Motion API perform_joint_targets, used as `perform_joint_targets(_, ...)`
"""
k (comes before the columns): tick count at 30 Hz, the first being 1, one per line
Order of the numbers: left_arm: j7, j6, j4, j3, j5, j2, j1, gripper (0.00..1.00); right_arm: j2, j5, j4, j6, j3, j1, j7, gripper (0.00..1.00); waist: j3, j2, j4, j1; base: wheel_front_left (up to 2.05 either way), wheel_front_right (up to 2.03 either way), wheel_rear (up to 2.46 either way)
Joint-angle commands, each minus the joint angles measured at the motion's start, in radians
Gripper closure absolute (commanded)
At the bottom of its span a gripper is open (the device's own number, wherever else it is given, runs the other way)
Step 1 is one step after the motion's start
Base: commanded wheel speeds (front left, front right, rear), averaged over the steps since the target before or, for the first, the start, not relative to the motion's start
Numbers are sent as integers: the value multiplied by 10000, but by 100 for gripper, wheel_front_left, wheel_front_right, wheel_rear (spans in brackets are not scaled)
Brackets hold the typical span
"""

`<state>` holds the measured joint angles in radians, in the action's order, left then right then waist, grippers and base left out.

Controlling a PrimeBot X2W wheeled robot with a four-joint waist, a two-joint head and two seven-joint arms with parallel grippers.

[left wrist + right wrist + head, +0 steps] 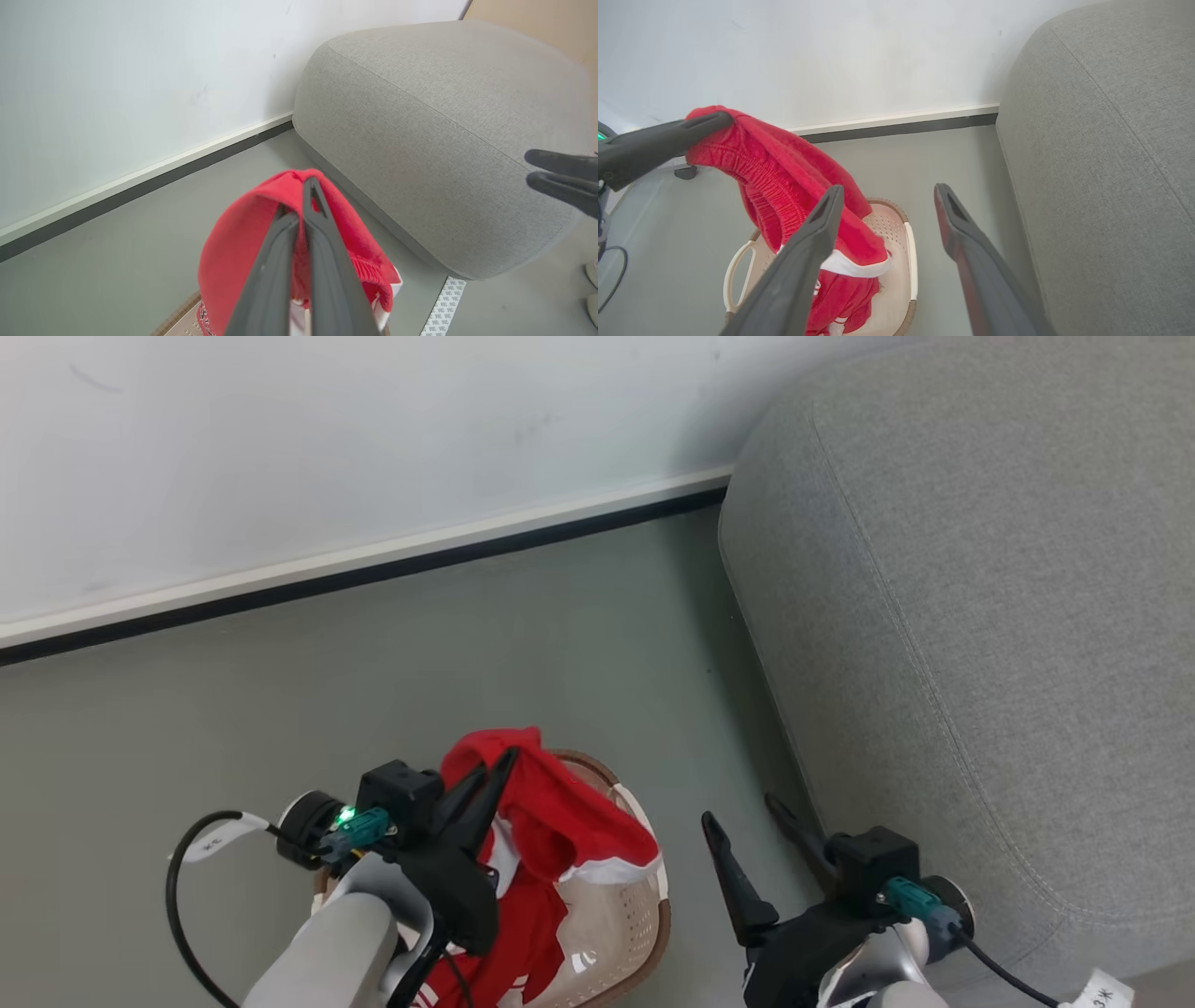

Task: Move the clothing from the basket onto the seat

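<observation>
At lower left of the frame, I read the left claw (495, 763) clamped on the clothing (569, 826), one red piece raised over the basket (644, 924), more lying inside. At lower right, the right claw (739, 810) stands wide, just beside the seat (980, 616).

Two garments (784, 186) (seemingly), one basket (909, 252), one seat (1101, 163).

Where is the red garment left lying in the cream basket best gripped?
Pinch a raised fold of the red fabric garment from straight above, likely: it lies crumpled low inside the cream perforated plastic basket, whose walls block any sideways approach.
</observation>
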<state>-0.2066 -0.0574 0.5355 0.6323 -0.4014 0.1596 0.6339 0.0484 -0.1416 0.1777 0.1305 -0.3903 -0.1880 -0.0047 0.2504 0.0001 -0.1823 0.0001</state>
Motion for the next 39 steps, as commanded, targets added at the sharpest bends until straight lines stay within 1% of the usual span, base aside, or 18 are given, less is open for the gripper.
perform_joint_targets(1,20,-27,-89,71,-7,10,9,100,8,54,46,4,-66,-88,-51,0,-253,-1,225,-1,0,0,0)
perform_joint_targets(4,194,-61,-417,176,-55,-24,-47,100,6,63,442,4,-314,-103,-34,0,-623,-1,466,-1,0,0,0)
perform_joint_targets(9,651,18,-1225,363,-124,-8,-217,100,13,73,1070,4,-510,10,-18,0,-1291,-1,903,-1,0,0,0)
perform_joint_targets(14,1286,31,-2151,540,-148,118,-266,100,11,189,1620,4,-656,235,171,0,-1812,-1,1346,-1,0,0,0)
perform_joint_targets(18,1784,68,-2895,641,-283,216,-360,100,11,340,1885,4,-662,329,119,0,-2076,-1,1617,-1,0,0,0)
perform_joint_targets(23,2332,88,-3682,762,-450,325,-594,100,8,328,2024,4,-670,292,21,0,-2326,-1,1824,-1,0,0,0)
perform_joint_targets(30,2924,21,-4548,951,-899,275,-905,100,10,232,2094,4,-920,-71,-73,0,-2472,-1,1970,-1,0,0,0)
perform_joint_targets(38,3213,-7,-5099,1068,-1333,172,-1121,100,8,13,2112,4,-1094,-288,-228,0,-2484,-1,2078,-1,0,0,0)
perform_joint_targets(39,3211,10,-5104,1068,-1354,183,-1159,100,8,-22,2115,4,-1100,-275,-246,27,-2480,-1,2073,-1,0,0,0)
